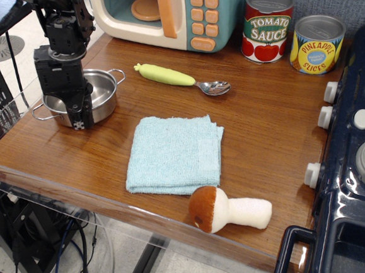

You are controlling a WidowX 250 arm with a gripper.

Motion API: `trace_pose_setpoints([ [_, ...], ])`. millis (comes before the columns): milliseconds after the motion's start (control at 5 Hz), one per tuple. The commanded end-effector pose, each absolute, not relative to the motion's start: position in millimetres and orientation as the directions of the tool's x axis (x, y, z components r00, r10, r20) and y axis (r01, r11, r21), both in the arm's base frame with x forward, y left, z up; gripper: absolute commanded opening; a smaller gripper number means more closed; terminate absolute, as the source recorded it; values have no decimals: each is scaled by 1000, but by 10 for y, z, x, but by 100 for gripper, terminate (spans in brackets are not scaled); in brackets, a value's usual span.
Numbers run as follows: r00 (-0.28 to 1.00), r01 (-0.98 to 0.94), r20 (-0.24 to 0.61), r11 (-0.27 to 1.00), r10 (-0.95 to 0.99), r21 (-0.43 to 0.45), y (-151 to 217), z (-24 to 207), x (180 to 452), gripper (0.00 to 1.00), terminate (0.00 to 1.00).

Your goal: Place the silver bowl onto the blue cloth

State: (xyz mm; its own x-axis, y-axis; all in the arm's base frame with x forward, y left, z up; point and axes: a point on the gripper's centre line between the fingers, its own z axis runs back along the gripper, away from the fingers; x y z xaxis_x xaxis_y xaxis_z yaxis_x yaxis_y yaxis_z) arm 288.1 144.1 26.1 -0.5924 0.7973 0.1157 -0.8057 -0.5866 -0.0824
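The silver bowl point(102, 91) is at the left of the wooden counter, its two wire handles sticking out left and right. My gripper point(80, 117) comes down from above over the bowl's near rim, with its black fingers closed on that rim. The bowl rests on the counter and its side wall shows. The blue cloth point(173, 153) lies flat in the middle of the counter, to the right of and nearer than the bowl, with nothing on it.
A spoon with a yellow-green handle point(177, 79) lies behind the cloth. A toy microwave point(179, 10) and two cans point(267, 25) stand at the back. A plush mushroom point(229, 210) lies by the front edge. A toy stove point(358, 160) is at the right.
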Motion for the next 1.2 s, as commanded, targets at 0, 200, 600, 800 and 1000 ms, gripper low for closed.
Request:
trace_pose_setpoints([
  [0,-597,-793,93,-569,797,-215,1493,729,2749,0,0],
  [200,-549,-811,23,-526,835,-255,1263,985,2636,0,0],
  [600,-368,-904,19,-353,930,-240,613,913,2506,0,0],
  [800,-271,-941,50,-254,961,-222,334,750,2489,0,0],
  [1000,-232,-955,76,-212,970,-207,219,600,2483,0,0],
])
